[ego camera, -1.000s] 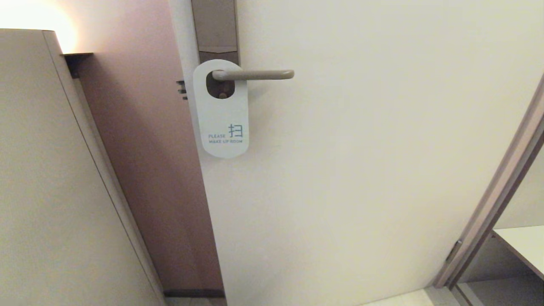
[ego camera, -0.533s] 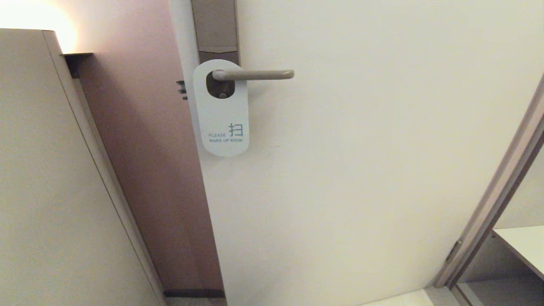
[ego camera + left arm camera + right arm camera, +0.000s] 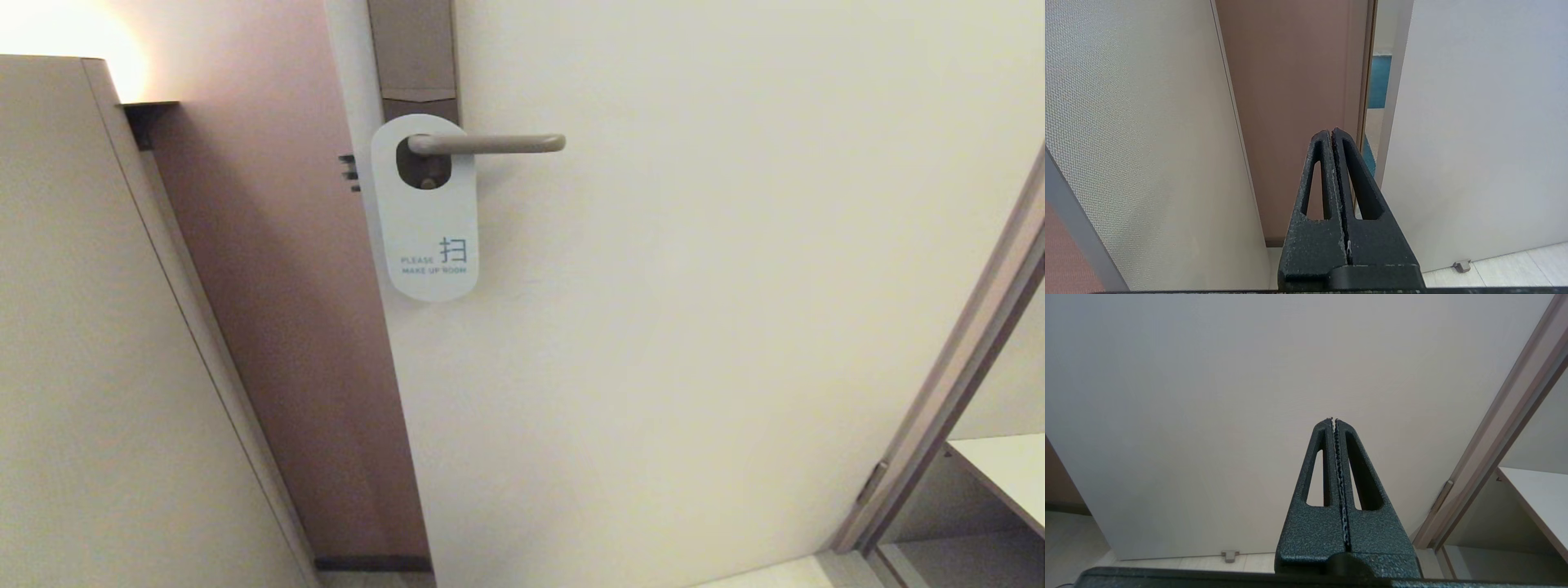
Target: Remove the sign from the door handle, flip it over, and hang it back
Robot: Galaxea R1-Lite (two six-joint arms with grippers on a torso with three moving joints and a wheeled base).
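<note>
Head view: sign [image 3: 426, 214] hangs on the door handle [image 3: 486, 144], white "PLEASE MAKE UP ROOM" side out, flat against the door [image 3: 702, 310]. Neither arm in that view. Left hand [image 3: 1332, 134] closed, empty, low near the door edge. Right hand [image 3: 1334, 421] closed, empty, facing bare door, well below the sign.

The flat rounded white card sign [image 3: 425, 214] carries teal lettering; the slim beige-bronze metal door handle [image 3: 488, 144] sits on a brown backplate [image 3: 415, 57]. My two textured black tools: left [image 3: 1332, 131], right [image 3: 1333, 420].
</note>
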